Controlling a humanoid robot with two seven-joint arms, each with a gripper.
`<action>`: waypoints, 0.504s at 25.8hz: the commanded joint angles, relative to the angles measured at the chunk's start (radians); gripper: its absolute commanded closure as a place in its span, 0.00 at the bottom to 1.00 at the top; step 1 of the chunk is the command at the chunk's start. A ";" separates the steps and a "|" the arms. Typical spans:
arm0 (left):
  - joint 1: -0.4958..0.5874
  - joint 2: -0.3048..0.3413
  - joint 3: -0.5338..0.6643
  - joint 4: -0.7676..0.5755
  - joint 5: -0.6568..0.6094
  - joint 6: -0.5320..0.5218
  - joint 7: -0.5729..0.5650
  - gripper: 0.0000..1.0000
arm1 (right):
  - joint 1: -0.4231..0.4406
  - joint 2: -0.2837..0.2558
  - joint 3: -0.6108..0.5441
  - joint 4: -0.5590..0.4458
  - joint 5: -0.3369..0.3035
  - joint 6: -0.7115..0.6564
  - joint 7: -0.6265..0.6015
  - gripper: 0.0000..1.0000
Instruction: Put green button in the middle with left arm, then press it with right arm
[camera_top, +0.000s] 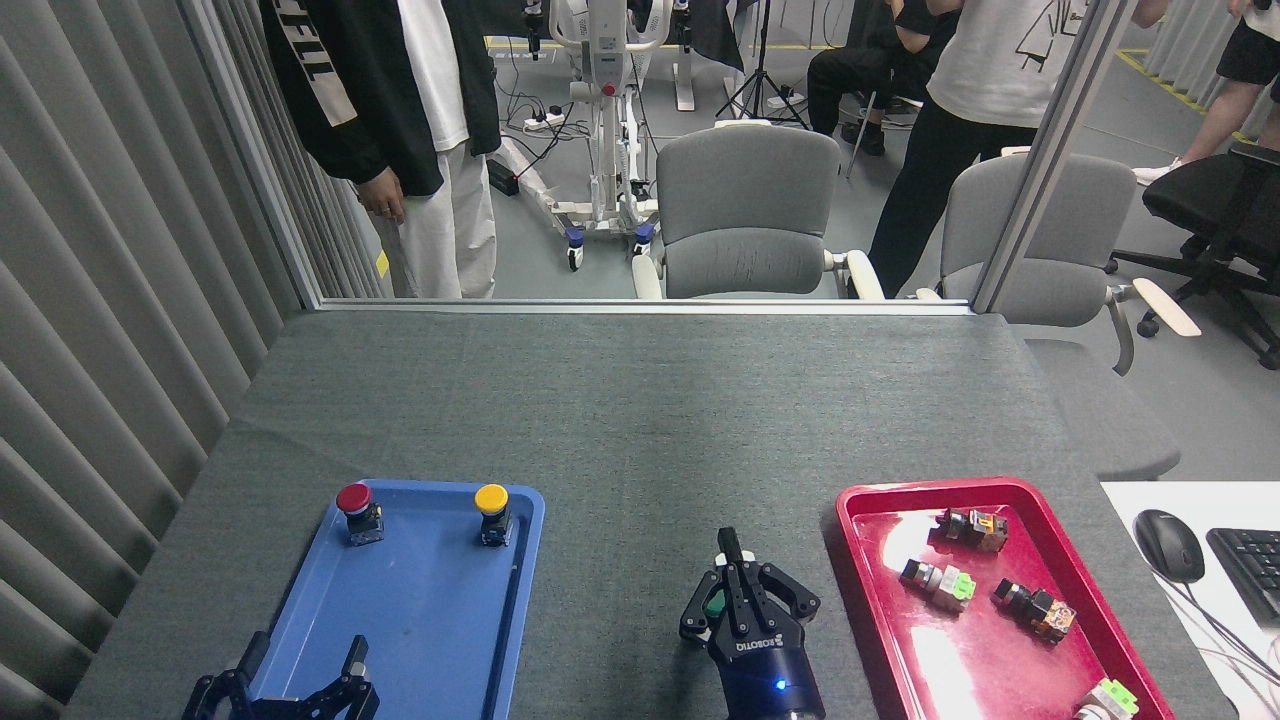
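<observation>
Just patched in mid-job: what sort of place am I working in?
Probably a robotics lab. A cloth-covered table holds a blue tray and a red tray of push-button parts; behind it stand office chairs, cables and people.

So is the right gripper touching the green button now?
Cannot tell. In the head view the right gripper overlaps the green button, hiding any contact or gap.
</observation>
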 joint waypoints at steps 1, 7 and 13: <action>0.001 0.000 0.000 0.002 0.005 -0.004 0.002 0.01 | 0.007 -0.002 -0.006 -0.050 0.000 0.017 -0.026 0.96; 0.001 -0.002 0.001 0.004 0.006 -0.001 0.000 0.01 | 0.063 -0.035 -0.092 -0.104 -0.003 0.015 -0.060 0.40; 0.001 -0.005 0.001 0.010 0.006 0.002 0.002 0.01 | 0.118 -0.080 -0.173 -0.137 -0.017 0.003 -0.075 0.00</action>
